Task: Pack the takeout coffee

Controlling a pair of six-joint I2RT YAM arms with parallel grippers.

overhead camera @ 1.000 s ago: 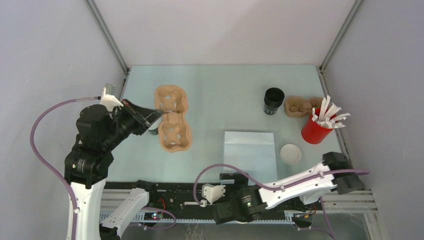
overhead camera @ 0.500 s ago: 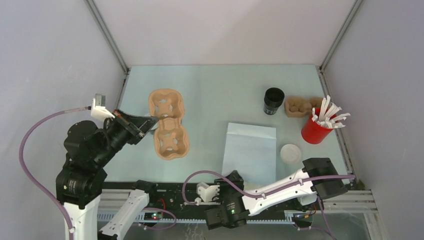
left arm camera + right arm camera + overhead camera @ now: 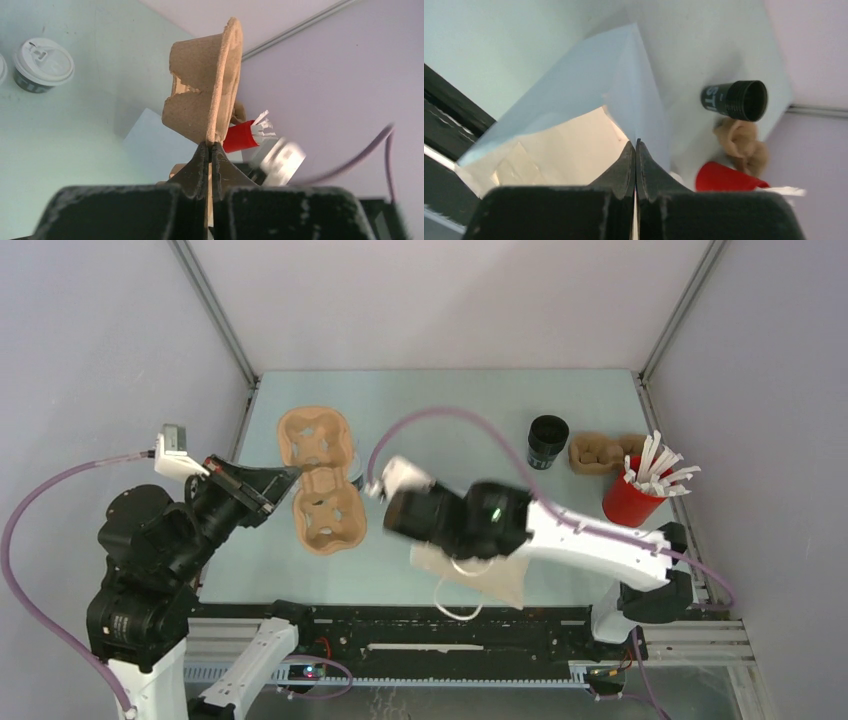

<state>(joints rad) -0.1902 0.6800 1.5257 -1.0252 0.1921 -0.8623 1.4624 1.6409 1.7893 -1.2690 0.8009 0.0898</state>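
A brown cardboard cup carrier (image 3: pixel 318 480) hangs tilted over the table's left side. My left gripper (image 3: pixel 210 146) is shut on its rim, and its cells (image 3: pixel 202 95) stand up above the jaws. A coffee cup with a white lid (image 3: pixel 42 64) stands on the table below. The pale blue paper bag (image 3: pixel 490 575) lies at the near middle, its mouth lifted. My right gripper (image 3: pixel 636 143) is shut on the bag's top edge (image 3: pixel 634 100), beside the cream inside (image 3: pixel 559 155). In the top view the right wrist hides its fingers.
A black open cup (image 3: pixel 547 440) stands at the back right. Next to it lie a small brown cardboard piece (image 3: pixel 598 452) and a red cup of white sticks (image 3: pixel 638 492). The right arm (image 3: pixel 600 540) stretches across the near right part of the table.
The right arm swung up from the near edge over the table, and its jaws closed on the bag's edge and pulled it up. The left arm drew the carrier leftward.
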